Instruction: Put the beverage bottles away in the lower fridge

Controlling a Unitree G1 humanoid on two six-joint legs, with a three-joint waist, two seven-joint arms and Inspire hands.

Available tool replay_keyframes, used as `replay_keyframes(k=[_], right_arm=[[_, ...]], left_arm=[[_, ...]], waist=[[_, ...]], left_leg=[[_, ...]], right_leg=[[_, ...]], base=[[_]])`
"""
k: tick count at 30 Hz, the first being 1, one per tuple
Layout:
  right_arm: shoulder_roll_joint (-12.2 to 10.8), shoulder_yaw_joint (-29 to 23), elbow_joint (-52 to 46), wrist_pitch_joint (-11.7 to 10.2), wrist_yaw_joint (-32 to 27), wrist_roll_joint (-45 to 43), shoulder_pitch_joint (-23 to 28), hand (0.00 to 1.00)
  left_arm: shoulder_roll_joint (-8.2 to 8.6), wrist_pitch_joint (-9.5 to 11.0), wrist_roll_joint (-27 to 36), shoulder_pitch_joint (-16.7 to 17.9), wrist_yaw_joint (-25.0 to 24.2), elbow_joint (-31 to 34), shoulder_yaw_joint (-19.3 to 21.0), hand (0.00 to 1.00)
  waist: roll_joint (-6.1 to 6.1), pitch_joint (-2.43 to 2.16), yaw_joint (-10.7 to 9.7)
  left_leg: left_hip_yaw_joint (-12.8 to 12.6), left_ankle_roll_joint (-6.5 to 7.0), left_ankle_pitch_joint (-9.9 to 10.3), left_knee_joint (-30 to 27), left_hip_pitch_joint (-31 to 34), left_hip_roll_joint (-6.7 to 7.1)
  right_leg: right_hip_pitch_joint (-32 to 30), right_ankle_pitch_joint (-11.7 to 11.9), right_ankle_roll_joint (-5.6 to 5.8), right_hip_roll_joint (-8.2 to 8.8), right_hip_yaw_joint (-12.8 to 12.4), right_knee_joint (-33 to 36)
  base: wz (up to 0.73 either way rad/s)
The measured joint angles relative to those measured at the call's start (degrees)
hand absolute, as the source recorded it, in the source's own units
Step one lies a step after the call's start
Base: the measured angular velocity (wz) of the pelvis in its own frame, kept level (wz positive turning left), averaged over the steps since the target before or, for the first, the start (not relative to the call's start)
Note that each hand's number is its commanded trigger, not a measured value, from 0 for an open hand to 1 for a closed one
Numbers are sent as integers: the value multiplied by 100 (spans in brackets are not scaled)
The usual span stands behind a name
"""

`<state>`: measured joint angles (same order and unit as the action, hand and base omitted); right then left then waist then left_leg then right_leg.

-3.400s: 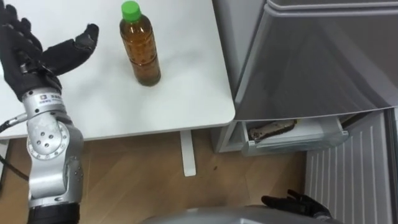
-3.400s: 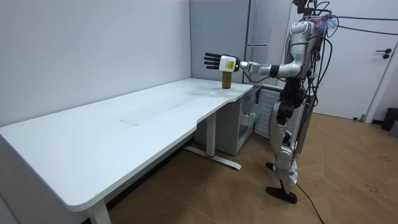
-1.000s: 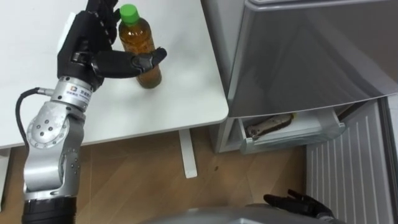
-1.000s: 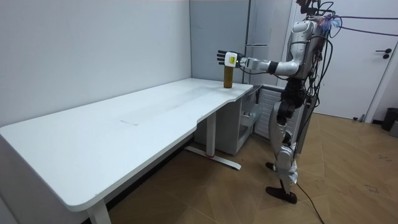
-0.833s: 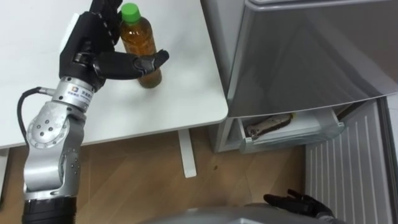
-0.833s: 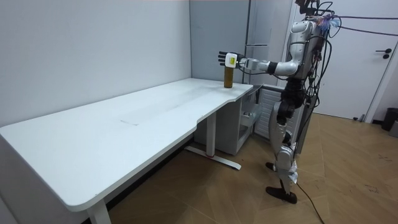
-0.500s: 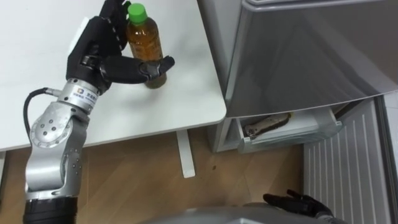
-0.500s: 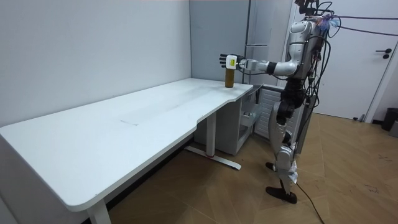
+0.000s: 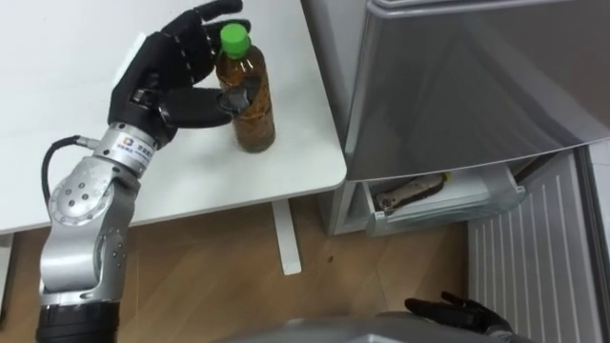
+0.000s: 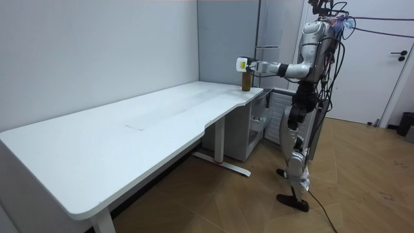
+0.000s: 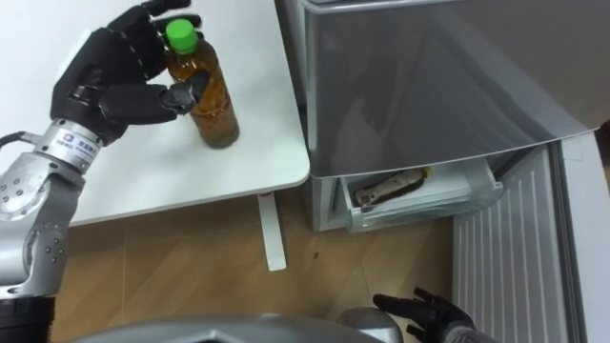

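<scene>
A clear bottle of amber drink (image 9: 255, 122) with a green cap stands upright by the right front corner of the white table (image 9: 57, 143). My left hand (image 9: 167, 76) is closing around it, thumb across its front and fingers behind its neck. Its base touches the table. In the room view the bottle (image 10: 246, 82) stands on the table's end with the left hand around it. My right hand (image 9: 448, 312) hangs low at the bottom with relaxed fingers, holding nothing.
The grey fridge (image 9: 457, 86) stands right beside the table's right edge. Its lower door is swung open, showing a ribbed white inner panel (image 9: 534, 257) and a pulled-out drawer (image 9: 477, 208) with a flat packet (image 9: 410, 195). Wooden floor lies below.
My left hand has reached in and is closing around the bottle. Bottle and hand have since shifted right, toward the table's edge by the fridge.
</scene>
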<state>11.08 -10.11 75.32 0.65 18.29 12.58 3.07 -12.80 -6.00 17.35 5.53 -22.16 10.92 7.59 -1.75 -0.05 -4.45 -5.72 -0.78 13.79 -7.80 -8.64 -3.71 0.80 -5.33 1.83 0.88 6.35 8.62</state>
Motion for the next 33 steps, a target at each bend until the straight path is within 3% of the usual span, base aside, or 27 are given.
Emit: replay_keyframes(k=[5, 12, 20, 33], right_arm=[[2, -1, -7, 0, -8, 3, -3, 0], [1, 3, -24, 9, -16, 2, -3, 0], [-34, 3, -26, 7, -71, 3, -17, 0], [-33, 57, -2, 1, -59, 2, -39, 0]], left_arm=[[-6, -31, -2, 18, -2, -2, -3, 100], [-8, -55, -4, 22, -63, -3, -27, 100], [-42, -290, -135, 195, -109, -10, -171, 100], [-68, -320, -130, 197, -189, -10, -211, 100]], waist=[[-8, 29, 1], [2, 36, 0], [74, 78, -2], [119, 51, -8]], left_leg=[[-4, 0, 0, 1, 0, 0], [-3, 0, 0, 4, 3, 0], [-6, 0, 0, 2, 11, 1], [-9, -1, -1, -7, 3, 1]], right_leg=[[-2, -7, -1, -1, -6, 0], [-3, -28, 2, -1, -1, 0], [-4, -36, 5, -1, 7, -7], [-3, -36, 5, -5, -12, -6]], base=[[0], [0], [0], [0]])
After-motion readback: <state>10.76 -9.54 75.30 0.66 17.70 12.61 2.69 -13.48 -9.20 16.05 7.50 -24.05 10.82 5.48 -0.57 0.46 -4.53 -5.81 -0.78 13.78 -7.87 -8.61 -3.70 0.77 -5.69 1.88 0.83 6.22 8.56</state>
